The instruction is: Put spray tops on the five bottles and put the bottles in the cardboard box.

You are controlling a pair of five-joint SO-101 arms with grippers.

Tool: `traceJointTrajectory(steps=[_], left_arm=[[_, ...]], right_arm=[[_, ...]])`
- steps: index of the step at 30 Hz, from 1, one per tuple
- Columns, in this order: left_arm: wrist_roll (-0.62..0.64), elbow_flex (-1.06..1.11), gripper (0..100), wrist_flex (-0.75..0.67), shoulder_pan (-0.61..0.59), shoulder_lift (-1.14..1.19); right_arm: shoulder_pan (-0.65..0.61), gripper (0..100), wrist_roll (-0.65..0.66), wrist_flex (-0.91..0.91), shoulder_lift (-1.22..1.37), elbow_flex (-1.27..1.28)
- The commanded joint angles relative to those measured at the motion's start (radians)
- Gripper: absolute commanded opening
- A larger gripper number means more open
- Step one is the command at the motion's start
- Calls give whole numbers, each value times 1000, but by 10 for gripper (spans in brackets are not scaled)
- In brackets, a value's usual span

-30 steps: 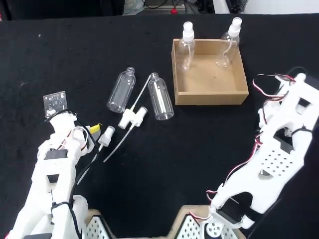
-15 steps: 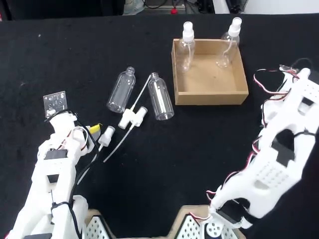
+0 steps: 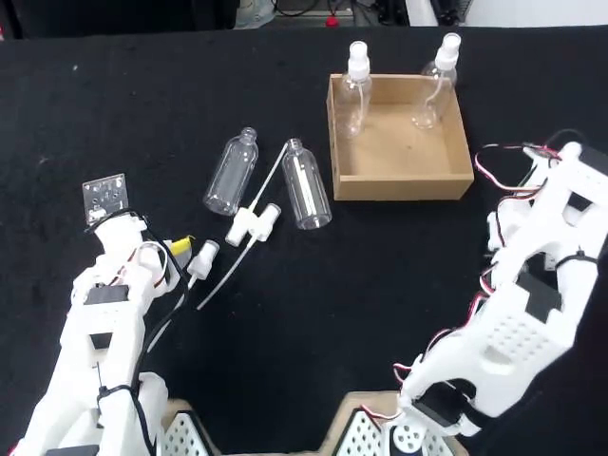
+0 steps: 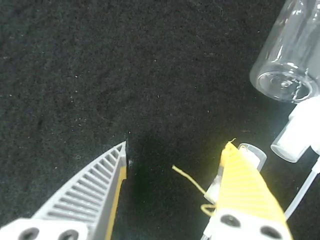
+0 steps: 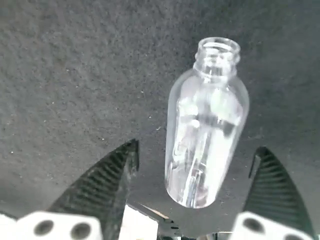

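Right end effector [image 5: 196,148], spread apart, straddles an uncapped bottle [image 5: 206,125] lying on the table [image 5: 65,75]. Closing off-centre may roll the smooth bottle clear. Left end effector [image 4: 176,146] is likewise apart.

Two sprayer-topped bottles [image 3: 357,90] are standing in the far corners of the cardboard box [image 3: 404,183]. Two uncapped bottles [image 3: 306,183] are lying left of it, with loose spray tops [image 3: 255,224] lying by their bases. A fifth bottle [image 5: 206,130], clear and uncapped, is lying on its side.

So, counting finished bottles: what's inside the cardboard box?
The left bottle and right bottle, both spray-topped, stand at the far corners of the cardboard box. Its near wall may hide a strip of floor.
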Motion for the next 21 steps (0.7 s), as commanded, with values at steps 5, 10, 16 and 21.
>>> traceJointTrajectory(steps=[5, 10, 16, 21], left_arm=[[-9, -13, 289, -20, -8, -21], [-9, -13, 289, -20, -8, -21], [-9, -13, 289, -20, -8, -21], [-9, -13, 289, -20, -8, -21]], right_arm=[[0, 332, -6, 26, 136, -166], [2, 266, -6, 41, 162, -217], [3, 208, -6, 44, 160, -216], [14, 208, 2, 46, 137, -239]])
